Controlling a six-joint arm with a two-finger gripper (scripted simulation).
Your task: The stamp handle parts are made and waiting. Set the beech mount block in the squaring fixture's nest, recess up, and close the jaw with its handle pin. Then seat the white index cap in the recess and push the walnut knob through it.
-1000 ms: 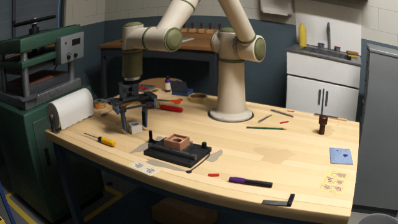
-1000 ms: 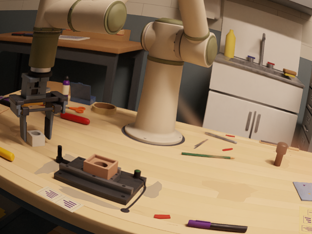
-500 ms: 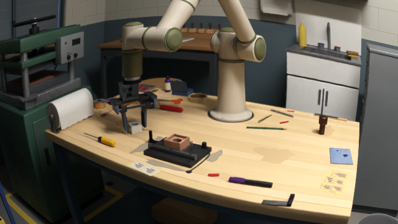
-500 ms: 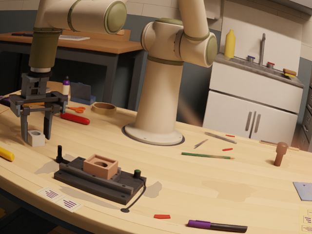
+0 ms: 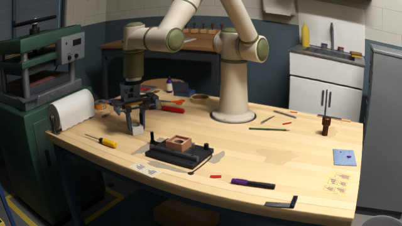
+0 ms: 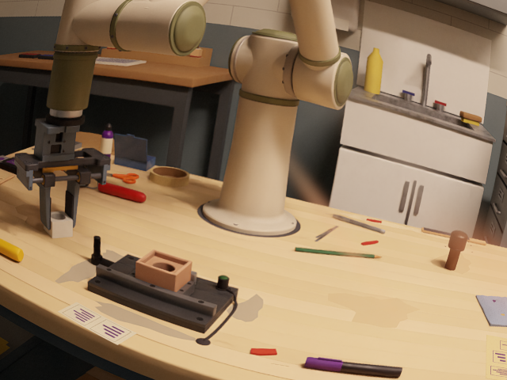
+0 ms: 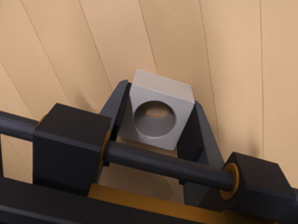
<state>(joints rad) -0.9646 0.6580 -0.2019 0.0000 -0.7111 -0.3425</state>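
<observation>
The beech mount block [image 5: 178,142] [image 6: 163,270] sits in the dark squaring fixture [image 5: 179,152] [image 6: 161,291], recess up. The fixture's handle pin [image 5: 152,137] [image 6: 96,249] stands upright at its left end. Behind and to the left, the white index cap [image 5: 137,128] [image 6: 60,224] [image 7: 158,119] rests on the bench, and my gripper [image 5: 135,126] [image 6: 58,219] [image 7: 155,125] is closed on its two sides. The cap's round hole faces up. The walnut knob [image 5: 326,125] [image 6: 454,249] stands upright far to the right.
A yellow-handled screwdriver [image 5: 103,141] [image 6: 10,249] lies near the front-left edge, left of the fixture. A paper roll [image 5: 71,109] stands to the left. A red-handled tool [image 5: 172,109] [image 6: 121,192] and scissors [image 6: 126,177] lie behind the gripper. The arm's base [image 5: 232,115] stands mid-bench.
</observation>
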